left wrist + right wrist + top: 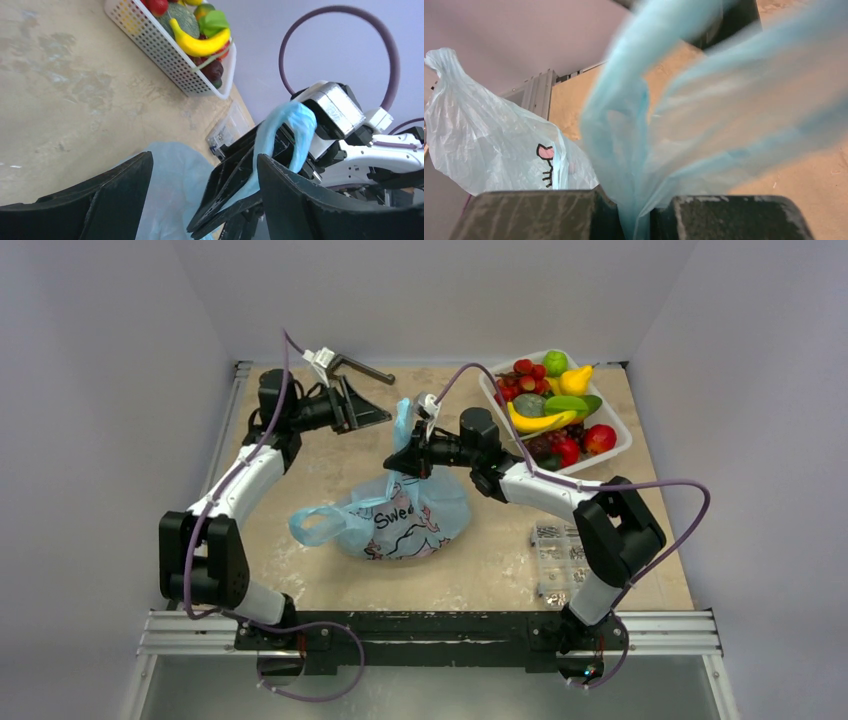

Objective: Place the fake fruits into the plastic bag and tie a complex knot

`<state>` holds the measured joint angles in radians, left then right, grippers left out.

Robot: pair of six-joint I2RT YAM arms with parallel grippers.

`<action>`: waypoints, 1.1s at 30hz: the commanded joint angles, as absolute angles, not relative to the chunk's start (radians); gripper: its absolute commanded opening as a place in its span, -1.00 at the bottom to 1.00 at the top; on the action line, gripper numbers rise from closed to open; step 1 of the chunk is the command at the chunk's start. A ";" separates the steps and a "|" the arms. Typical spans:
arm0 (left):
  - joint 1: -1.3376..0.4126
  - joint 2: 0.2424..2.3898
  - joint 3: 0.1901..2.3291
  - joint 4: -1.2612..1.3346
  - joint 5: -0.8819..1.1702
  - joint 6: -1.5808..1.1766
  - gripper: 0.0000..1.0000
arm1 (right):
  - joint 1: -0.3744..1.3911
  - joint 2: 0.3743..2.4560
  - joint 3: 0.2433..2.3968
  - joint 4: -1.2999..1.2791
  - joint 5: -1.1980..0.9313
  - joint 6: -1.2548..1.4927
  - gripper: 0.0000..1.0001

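Clamping 1 handle loop (pixel 403 418) of the thin light-blue plastic bag (pixel 415 525), the right gripper (pixel 410 455) holds it upright. That strip stands just ahead of the left gripper (pixel 202 160), whose fingers (pixel 120 195) are spread and empty. The glossy fake fruits (pixel 555 405) sit in a white mesh basket (pixel 165 55) beyond the right gripper.

You see a light-blue plastic bag (pixel 448 505) with a white patch printed in pink and dark lines. The fake fruits (pixel 553 408) are yellow, red, green and dark purple, in a white basket (pixel 161 50) patterned with small grid holes. The table (pixel 500 560) is mottled tan.
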<state>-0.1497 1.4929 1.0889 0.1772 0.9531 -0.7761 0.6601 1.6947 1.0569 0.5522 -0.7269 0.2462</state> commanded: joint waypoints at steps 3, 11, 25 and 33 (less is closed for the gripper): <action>-0.100 1.387 1.090 0.304 1.046 -0.749 0.57 | 0.659 1.653 1.061 0.571 -0.777 0.223 -0.93; -0.212 1.392 1.109 0.271 1.005 -0.671 0.65 | 0.657 1.676 1.089 0.576 -0.831 0.213 -0.92; -0.244 1.425 1.087 0.374 0.891 -0.817 -1.00 | 0.604 1.626 0.990 0.682 -0.706 0.394 0.26; -0.258 1.444 1.096 0.363 0.796 -0.862 -1.00 | 0.694 1.639 1.025 0.667 -0.282 0.590 0.41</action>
